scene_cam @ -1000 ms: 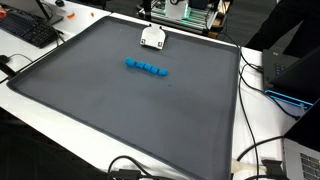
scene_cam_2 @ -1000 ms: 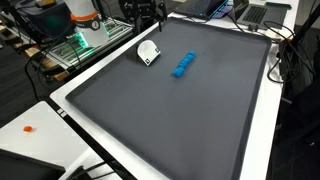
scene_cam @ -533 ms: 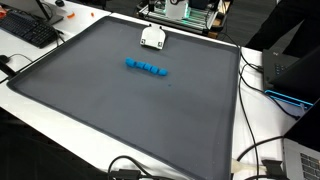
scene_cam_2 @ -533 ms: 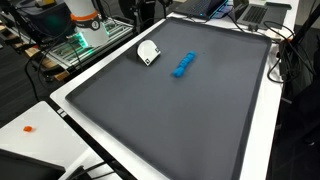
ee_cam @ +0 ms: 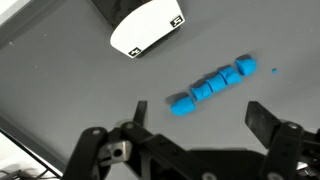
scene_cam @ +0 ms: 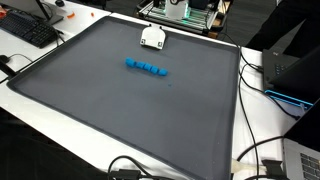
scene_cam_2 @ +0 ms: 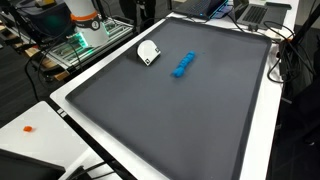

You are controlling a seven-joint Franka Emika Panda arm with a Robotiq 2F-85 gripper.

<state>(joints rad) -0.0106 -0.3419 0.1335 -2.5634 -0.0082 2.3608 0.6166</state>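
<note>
A row of small blue blocks (ee_cam: 212, 85) lies on the dark grey mat (ee_cam: 60, 90), just ahead of my gripper (ee_cam: 200, 118). The gripper hangs well above the mat, open, with nothing between its fingers (ee_cam: 262, 118). The blue blocks (scene_cam: 147, 68) sit in the far half of the mat in both exterior views (scene_cam_2: 184, 64). A white box-like object (ee_cam: 148, 28) with black markings rests beyond them near the mat's far edge (scene_cam: 152, 38) (scene_cam_2: 148, 52). The gripper itself is all but out of both exterior views, at their top edge.
The mat (scene_cam: 100, 110) has a raised dark grey border. A keyboard (scene_cam: 28, 30) lies off one side, a laptop (scene_cam: 290, 75) and cables (scene_cam: 130, 168) off the others. An electronics rack (scene_cam_2: 85, 35) stands behind the mat. A small orange item (scene_cam_2: 28, 128) lies on the table.
The gripper has risen and nearly left the top of the second exterior view. The blue blocks and white object have not moved.
</note>
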